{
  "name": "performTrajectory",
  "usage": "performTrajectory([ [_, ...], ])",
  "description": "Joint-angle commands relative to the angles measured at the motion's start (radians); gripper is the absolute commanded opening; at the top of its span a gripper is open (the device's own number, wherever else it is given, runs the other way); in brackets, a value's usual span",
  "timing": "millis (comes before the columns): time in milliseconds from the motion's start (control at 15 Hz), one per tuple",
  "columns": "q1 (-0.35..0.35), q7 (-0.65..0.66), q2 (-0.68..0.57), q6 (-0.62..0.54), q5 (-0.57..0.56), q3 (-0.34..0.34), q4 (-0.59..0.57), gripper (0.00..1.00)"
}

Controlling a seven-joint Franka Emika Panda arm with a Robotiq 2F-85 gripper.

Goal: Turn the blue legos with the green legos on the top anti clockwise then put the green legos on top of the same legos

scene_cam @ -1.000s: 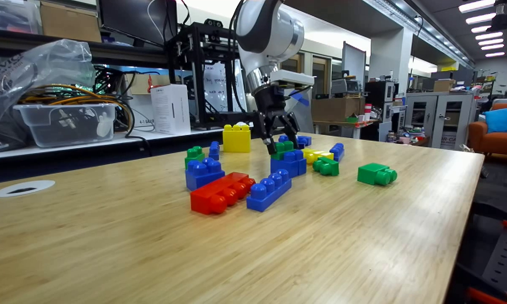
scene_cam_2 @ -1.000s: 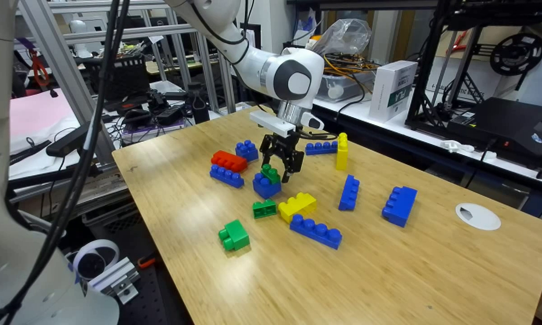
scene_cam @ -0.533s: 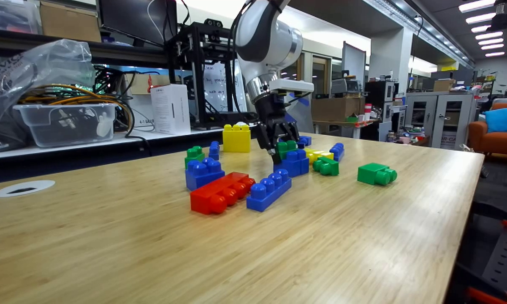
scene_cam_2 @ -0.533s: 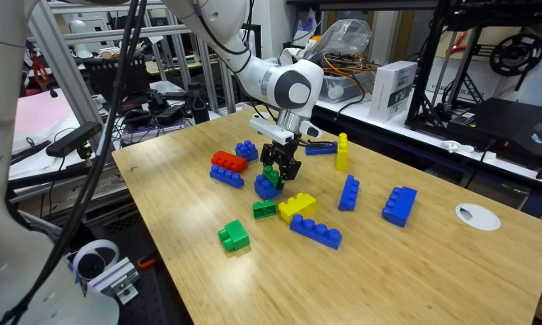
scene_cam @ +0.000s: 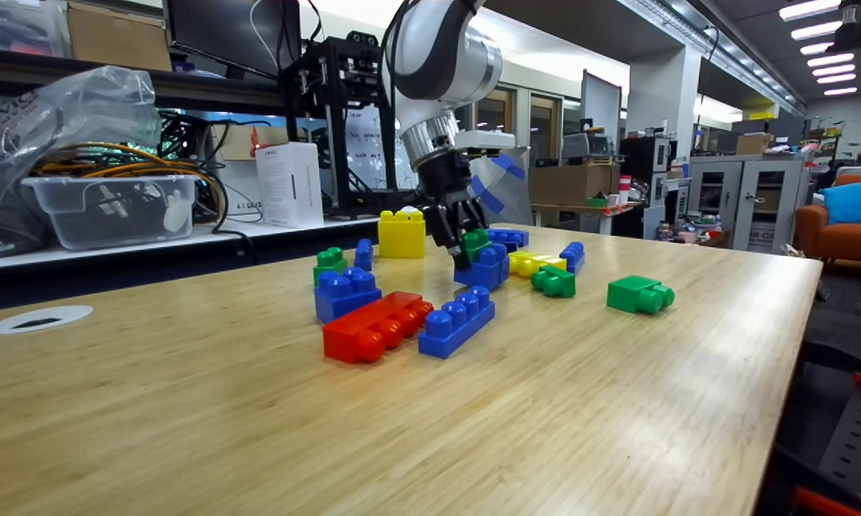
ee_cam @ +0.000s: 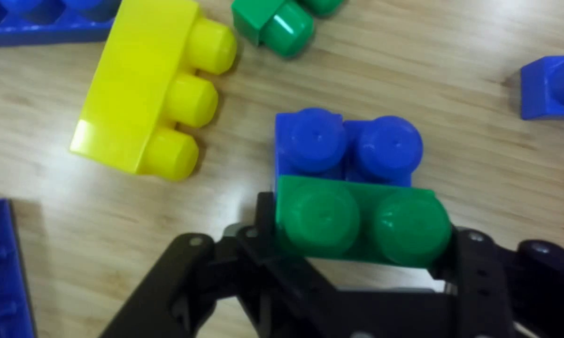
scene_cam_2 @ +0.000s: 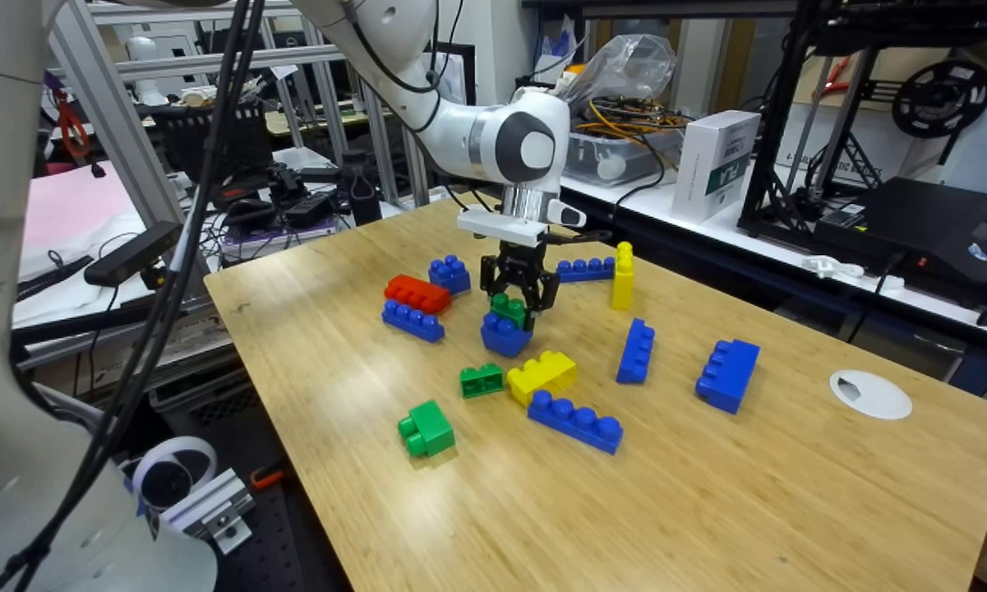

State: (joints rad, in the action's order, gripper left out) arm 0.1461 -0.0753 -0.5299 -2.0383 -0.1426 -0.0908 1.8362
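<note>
A blue lego stands with a green lego on top of one row of its studs. The blue lego shows in both exterior views (scene_cam: 482, 274) (scene_cam_2: 505, 339) and the wrist view (ee_cam: 317, 141); the green lego shows there too (scene_cam: 474, 241) (scene_cam_2: 508, 307) (ee_cam: 366, 220). My gripper (scene_cam: 471, 247) (scene_cam_2: 513, 311) (ee_cam: 357, 230) points down, its fingers against the two short ends of the green lego. Two blue studs stay bare beside the green lego. The far fingertip is partly hidden in each exterior view. I cannot tell whether the blue lego's base touches the table.
A yellow lego (scene_cam_2: 542, 374) (ee_cam: 136, 89) lies close by, with a small green lego (scene_cam_2: 481, 381) and a long blue lego (scene_cam_2: 575, 425) beside it. A red lego (scene_cam: 373, 330) and another long blue lego (scene_cam: 457, 326) lie on another side. A tall yellow lego (scene_cam_2: 622, 284) stands farther off.
My gripper has come down around the green lego and closed on it. The blue and green stack has shifted and turned anti-clockwise with the gripper. Other legos have not moved.
</note>
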Motion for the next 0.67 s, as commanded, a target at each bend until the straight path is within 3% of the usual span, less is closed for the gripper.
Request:
performTrajectory([
  [0,-0.013,-0.152,0.019,-0.056,-0.040,-0.027,0.002,0.45],
  [267,-0.033,-0.359,0.049,-0.068,-0.008,-0.080,0.010,0.45],
  [600,-0.026,-0.575,0.069,-0.062,-0.079,-0.104,0.043,0.45],
])
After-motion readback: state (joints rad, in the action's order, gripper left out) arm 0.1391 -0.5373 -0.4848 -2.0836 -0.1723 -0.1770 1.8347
